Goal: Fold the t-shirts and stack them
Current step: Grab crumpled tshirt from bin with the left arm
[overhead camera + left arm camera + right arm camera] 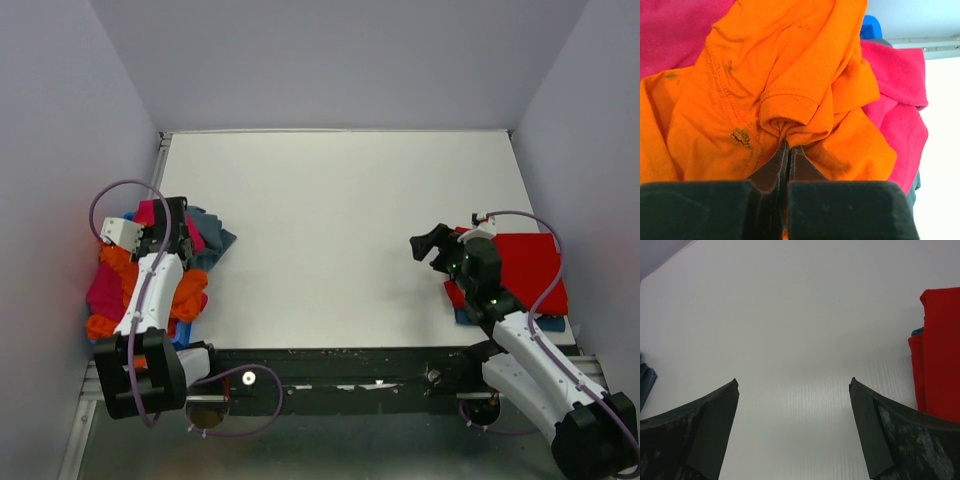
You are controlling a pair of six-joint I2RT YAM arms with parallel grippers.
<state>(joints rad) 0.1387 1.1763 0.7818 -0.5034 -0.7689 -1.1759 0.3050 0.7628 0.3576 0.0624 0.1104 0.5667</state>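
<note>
Robotics lab cell, white table (340, 210), plain grey walls (330, 60) on three sides; black mounting rail (350, 372)

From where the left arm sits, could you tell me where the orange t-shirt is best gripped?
Pinch the orange t-shirt at the bunched ridge under its ribbed cuff, coming from above; that ridge stands up thin enough for the jaws, and the left gripper is shut there.

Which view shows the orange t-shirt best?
Left wrist: the orange t-shirt fills the frame, a fold pinched in the shut left gripper. Top external shows only scattered orange patches; right wrist shows none.
</note>
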